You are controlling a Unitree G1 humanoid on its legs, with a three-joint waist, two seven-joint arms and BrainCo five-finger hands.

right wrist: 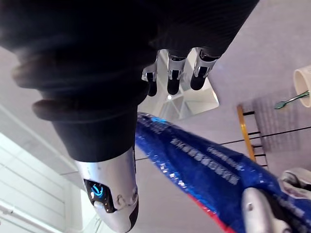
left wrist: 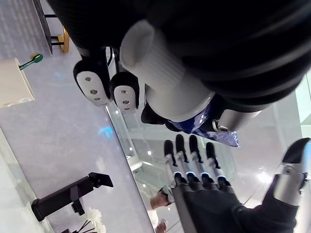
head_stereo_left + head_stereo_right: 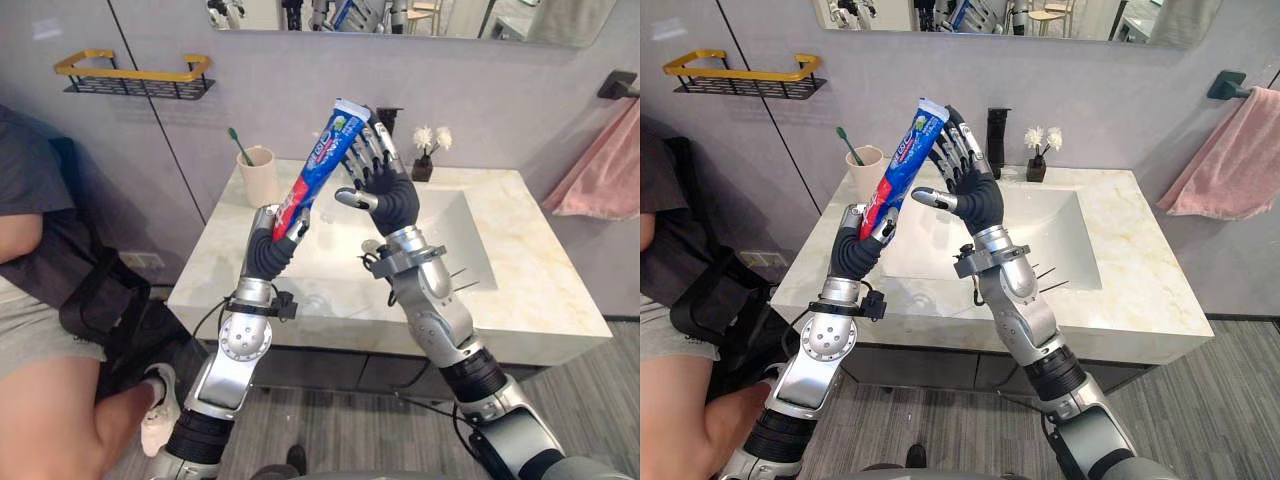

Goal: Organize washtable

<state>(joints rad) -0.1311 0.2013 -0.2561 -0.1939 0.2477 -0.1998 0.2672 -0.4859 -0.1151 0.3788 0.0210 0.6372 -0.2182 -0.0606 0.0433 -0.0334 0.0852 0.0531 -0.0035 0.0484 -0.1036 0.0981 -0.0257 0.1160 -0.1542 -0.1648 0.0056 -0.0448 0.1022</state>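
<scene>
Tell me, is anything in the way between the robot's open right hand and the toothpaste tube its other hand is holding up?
Nothing visible is in the way. The left hand grips the toothpaste tube by its lower red end. The right hand is open right beside the tube's upper blue part. Whether its fingers already touch the tube cannot be told.

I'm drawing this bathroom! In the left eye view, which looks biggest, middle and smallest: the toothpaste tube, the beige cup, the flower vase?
Largest: toothpaste tube, though it is held up nearer the camera, which makes it look bigger.
Next: beige cup.
Smallest: flower vase.
</scene>
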